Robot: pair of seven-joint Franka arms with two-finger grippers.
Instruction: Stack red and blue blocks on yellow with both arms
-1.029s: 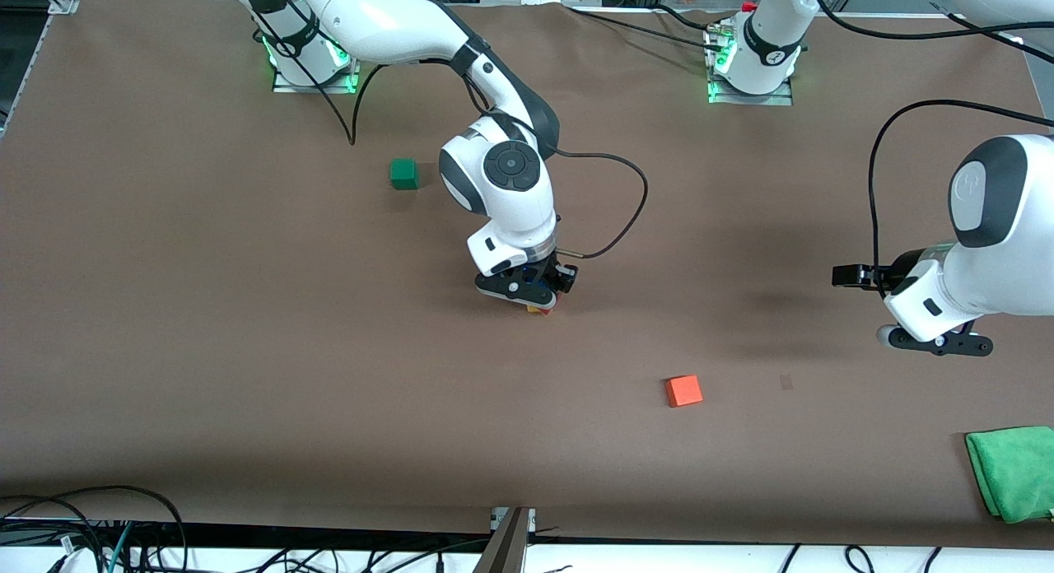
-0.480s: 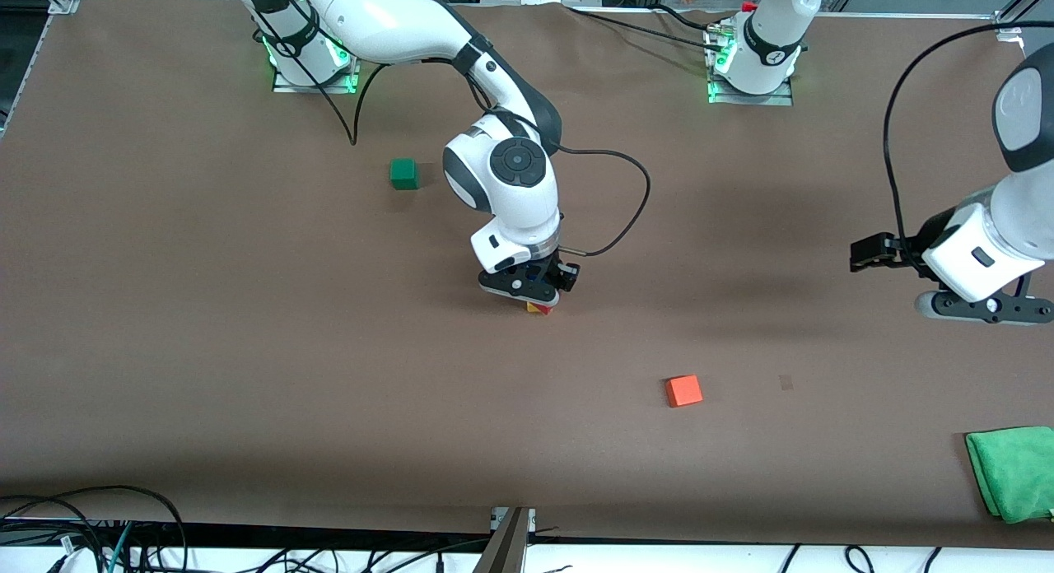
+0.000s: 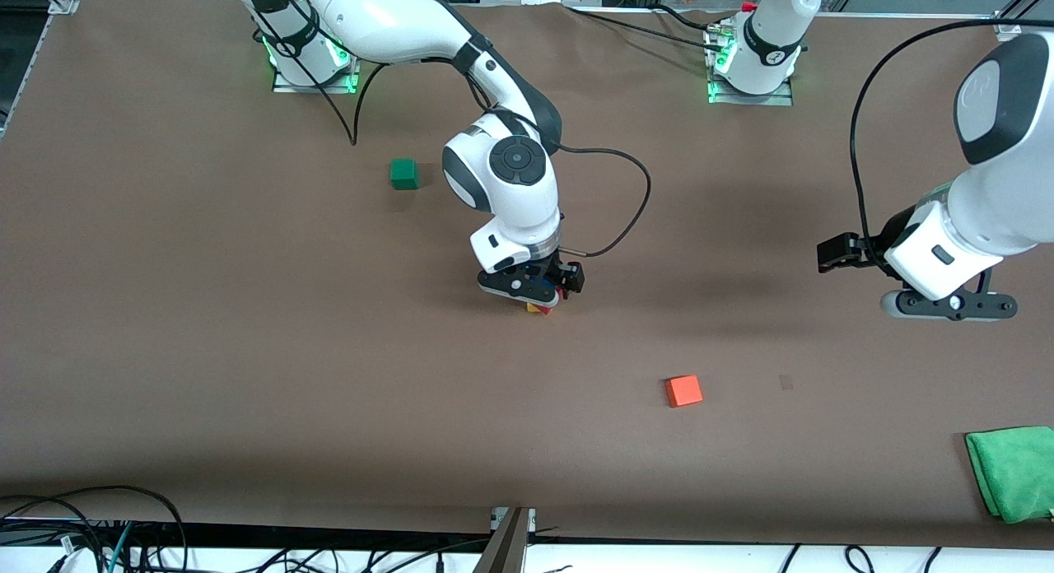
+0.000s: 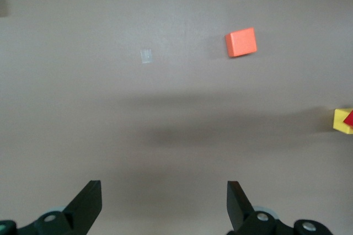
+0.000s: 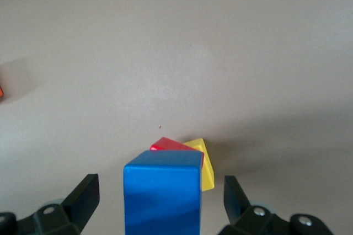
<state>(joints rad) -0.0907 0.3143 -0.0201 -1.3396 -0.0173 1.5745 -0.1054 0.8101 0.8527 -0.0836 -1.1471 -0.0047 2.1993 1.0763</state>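
Now blue block (image 5: pixel 161 196) tops red block (image 5: pixel 170 145) on yellow (image 5: pixel 204 167).

No text, label, brand or number is showing legibly on anything in these views; no readable sign is appearing on the arms or cubes.

Two white arms, glossy shells, dark grey-black joint bands and round grey joint caps. Black cables looping from the wrists. Green lights glowing at both bases on metal mounting plates. Black two-finger grippers, silver screw heads at the finger mounts.
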